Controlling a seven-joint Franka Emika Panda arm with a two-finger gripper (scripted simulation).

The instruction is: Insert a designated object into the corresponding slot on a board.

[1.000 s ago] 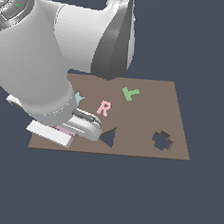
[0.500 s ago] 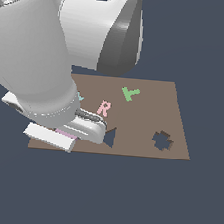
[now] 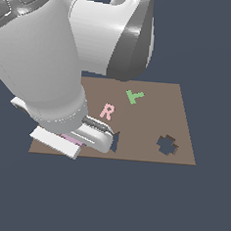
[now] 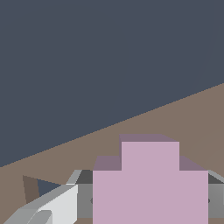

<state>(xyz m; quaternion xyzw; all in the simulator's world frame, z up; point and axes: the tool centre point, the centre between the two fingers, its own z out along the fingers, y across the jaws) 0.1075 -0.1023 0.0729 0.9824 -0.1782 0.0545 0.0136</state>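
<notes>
Near the board's [image 3: 151, 118] corner farthest from the slot [image 3: 167, 144], our gripper [image 3: 73, 142] sits low over the surface. The wrist view shows our fingers [image 4: 57, 205] closed on the mauve piece [image 4: 149, 183], which fills the space between them; in the exterior view only a sliver of it peeks out under the hand. So we judge the pick done. Left to do: carry past the triangular cutout [image 3: 114, 142] to the slot, align the lobes, and press in. The slot is well apart from the piece and unfilled.
</notes>
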